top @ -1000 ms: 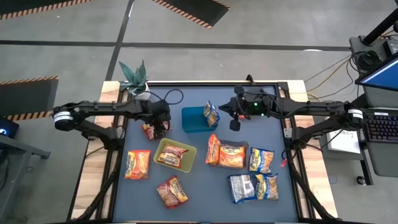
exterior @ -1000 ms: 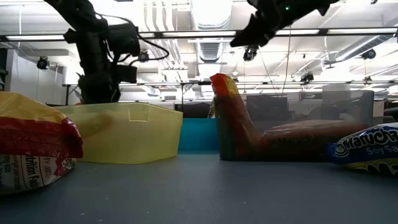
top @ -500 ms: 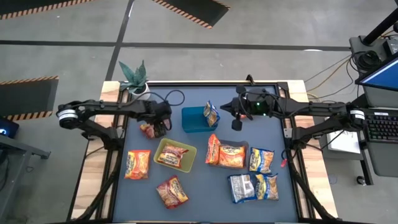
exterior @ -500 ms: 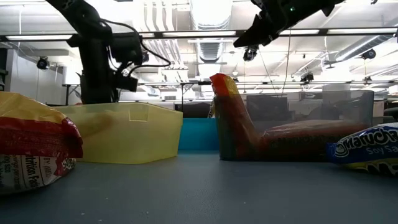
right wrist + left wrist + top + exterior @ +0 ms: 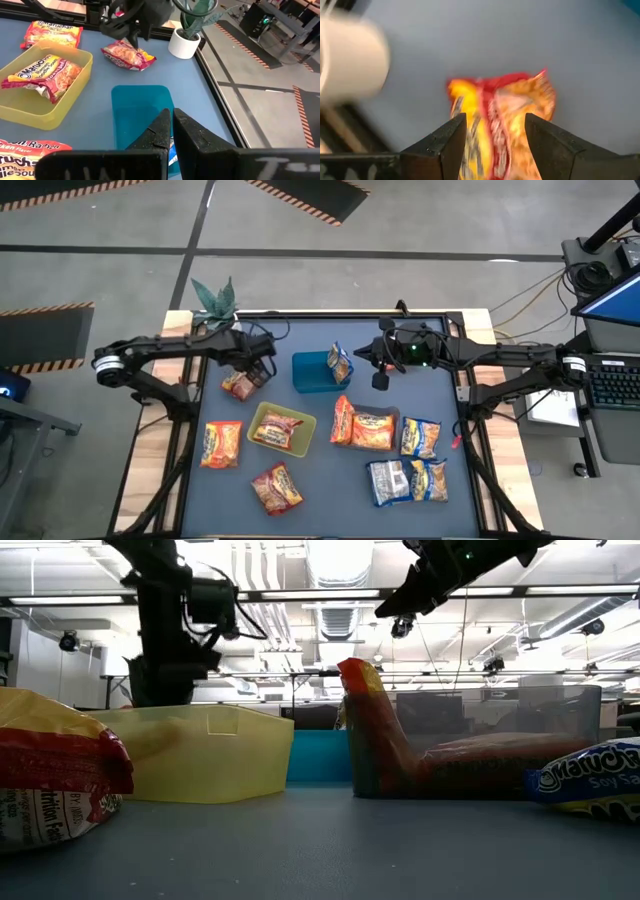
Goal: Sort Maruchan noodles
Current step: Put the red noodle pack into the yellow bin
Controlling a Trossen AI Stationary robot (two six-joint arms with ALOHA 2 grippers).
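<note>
My left gripper (image 5: 258,367) (image 5: 495,120) is open and hangs just above a red-orange noodle packet (image 5: 238,385) (image 5: 502,127) that lies flat on the table near the far left, close to a white plant pot (image 5: 184,44). My right gripper (image 5: 378,380) (image 5: 170,117) is shut and held high beside the blue tray (image 5: 313,371). A blue-and-yellow packet (image 5: 340,363) leans on that tray's right wall. One orange packet (image 5: 278,430) lies in the yellow-green tray (image 5: 262,412). Two more orange ones (image 5: 343,420) (image 5: 373,430) sit in the black tray.
Loose packets lie on the near half: orange ones (image 5: 221,443) (image 5: 277,487) on the left, blue-and-yellow ones (image 5: 420,437) (image 5: 430,478) and a pale one (image 5: 388,480) on the right. A potted plant (image 5: 217,310) stands at the far left corner.
My left gripper has risen and drawn back toward the table's far edge, away from the red-orange packet, which stays lying on the table. My right arm has kept still.
</note>
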